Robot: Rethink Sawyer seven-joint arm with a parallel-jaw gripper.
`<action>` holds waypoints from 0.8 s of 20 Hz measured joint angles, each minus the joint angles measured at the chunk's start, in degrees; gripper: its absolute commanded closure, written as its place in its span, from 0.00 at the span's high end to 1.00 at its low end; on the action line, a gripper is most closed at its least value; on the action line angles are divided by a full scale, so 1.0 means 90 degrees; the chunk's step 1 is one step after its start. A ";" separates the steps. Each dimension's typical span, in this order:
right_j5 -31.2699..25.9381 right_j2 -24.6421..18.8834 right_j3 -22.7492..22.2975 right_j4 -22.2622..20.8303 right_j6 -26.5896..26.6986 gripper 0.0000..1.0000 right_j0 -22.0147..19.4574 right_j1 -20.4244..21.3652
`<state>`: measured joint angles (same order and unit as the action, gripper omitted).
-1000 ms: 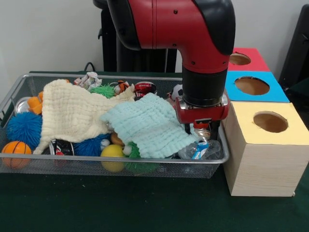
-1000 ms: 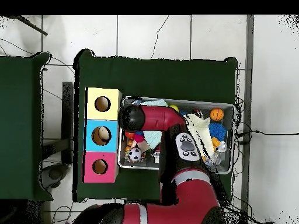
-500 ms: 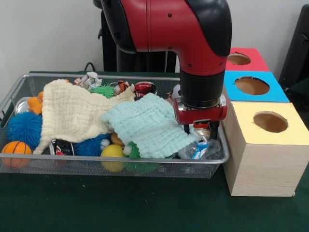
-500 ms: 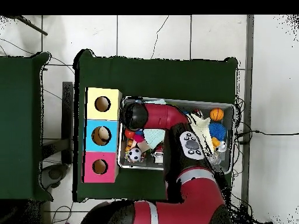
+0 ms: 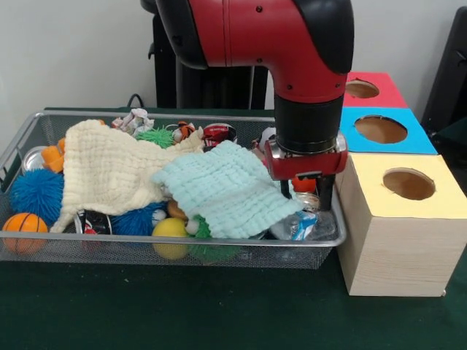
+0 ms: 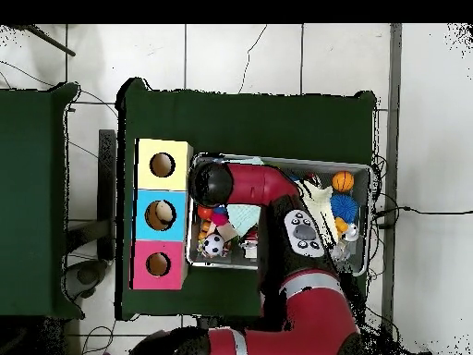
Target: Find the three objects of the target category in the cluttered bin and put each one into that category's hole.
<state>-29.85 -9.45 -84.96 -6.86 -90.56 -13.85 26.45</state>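
Hovering pincer (image 5: 307,191) over bin (image 5: 44,124) rt end, open above small red obj (image 5: 304,185) (partly hidden)

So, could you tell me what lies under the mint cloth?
Poking out below the mint cloth: a yellow ball, a green spiky toy and a plastic bottle. Anything further beneath is covered.

No text, label, brand or number can be read on anything in either view.
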 measured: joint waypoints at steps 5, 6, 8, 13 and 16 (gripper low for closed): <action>0.0001 0.0002 -0.0140 -0.0001 0.0000 1.00 0.0108 0.0373; 0.0000 0.0003 -0.0173 -0.0001 0.0000 1.00 0.0140 0.0468; 0.0000 0.0007 -0.0242 -0.0001 0.0000 1.00 0.0192 0.0620; 0.0003 0.0018 -0.0421 -0.0007 0.0000 1.00 0.0287 0.1035; 0.0013 0.0019 -0.0428 -0.0012 0.0000 1.00 0.0279 0.1080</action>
<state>-29.73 -9.28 -88.80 -6.96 -90.56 -11.33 36.17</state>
